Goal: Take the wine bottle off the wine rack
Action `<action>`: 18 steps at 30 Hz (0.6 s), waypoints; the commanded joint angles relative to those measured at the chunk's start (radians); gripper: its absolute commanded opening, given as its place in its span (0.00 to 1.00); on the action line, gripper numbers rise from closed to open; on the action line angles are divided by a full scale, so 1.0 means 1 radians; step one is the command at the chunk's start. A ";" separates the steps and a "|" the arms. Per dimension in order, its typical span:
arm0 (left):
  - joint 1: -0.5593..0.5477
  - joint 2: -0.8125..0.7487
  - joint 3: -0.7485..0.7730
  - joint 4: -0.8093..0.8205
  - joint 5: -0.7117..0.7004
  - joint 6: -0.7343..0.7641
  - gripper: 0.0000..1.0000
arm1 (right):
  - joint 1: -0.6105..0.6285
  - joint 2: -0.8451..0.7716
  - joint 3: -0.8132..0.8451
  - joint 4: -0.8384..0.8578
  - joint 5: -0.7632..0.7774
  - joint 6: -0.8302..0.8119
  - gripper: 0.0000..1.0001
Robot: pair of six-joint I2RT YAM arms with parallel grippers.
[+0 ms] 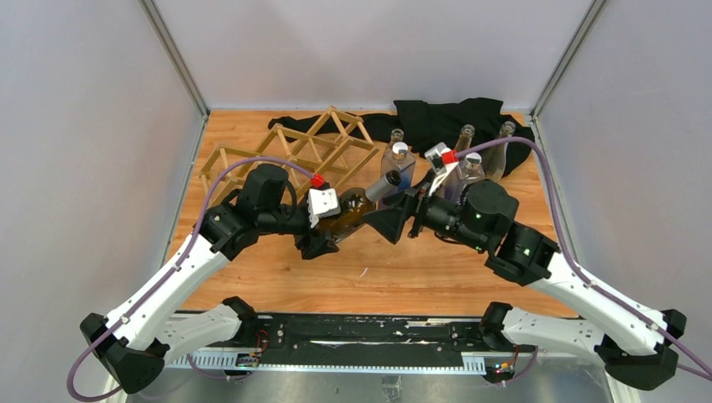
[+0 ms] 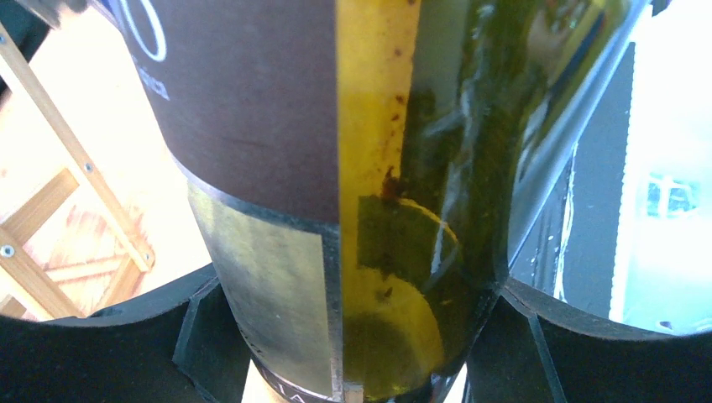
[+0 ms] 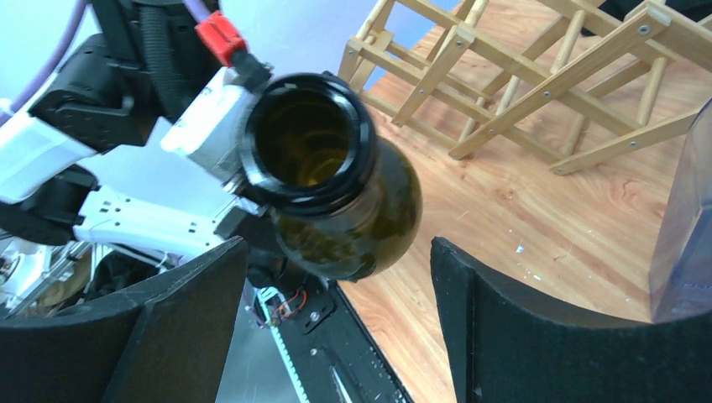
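1. Left gripper (image 1: pixel 326 228): clenched on the wine bottle (image 1: pixel 357 210). In the left wrist view both fingers (image 2: pixel 109 353) press against the lower body of the bottle (image 2: pixel 336 210), one on each side.
2. Right gripper (image 1: pixel 395 216): released, jaws spread wide. In the right wrist view the bottle's open mouth (image 3: pixel 306 138) faces the camera from between the two fingers (image 3: pixel 537 336), with a clear gap on the right-hand finger's side.
3. Wine bottle: dark green glass with a dark label edged in gold. It lies tilted between the two grippers, base end in the left gripper and neck pointing into the right gripper's open jaws.
4. Wine rack (image 1: pixel 285 155): light wooden lattice standing on the table (image 1: pixel 277 277), just beyond the left gripper and apart from the bottle. It sits ahead and to the left of the right gripper. None of its visible cells holds a bottle.
5. Clear bottles (image 1: pixel 399 159): several stand upright just beyond the right gripper.
6. Black cloth (image 1: pixel 445 117): crumpled at the far edge of the table, behind the clear bottles.
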 commanded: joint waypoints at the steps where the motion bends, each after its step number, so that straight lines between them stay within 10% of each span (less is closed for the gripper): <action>1: 0.000 0.007 0.072 0.051 0.084 -0.042 0.00 | 0.006 0.037 -0.013 0.142 0.079 -0.037 0.81; 10: 0.000 0.007 0.082 -0.023 0.083 0.013 0.00 | 0.006 0.114 -0.041 0.341 0.177 -0.035 0.63; 14: 0.001 0.007 0.090 -0.049 0.062 0.021 0.00 | 0.006 0.164 -0.006 0.316 0.140 -0.044 0.19; 16: 0.001 0.015 0.101 -0.067 0.024 0.010 0.36 | 0.006 0.173 0.014 0.269 0.138 -0.054 0.00; 18: 0.001 0.024 0.109 -0.099 -0.035 0.021 0.94 | 0.006 0.171 0.031 0.204 0.153 -0.079 0.00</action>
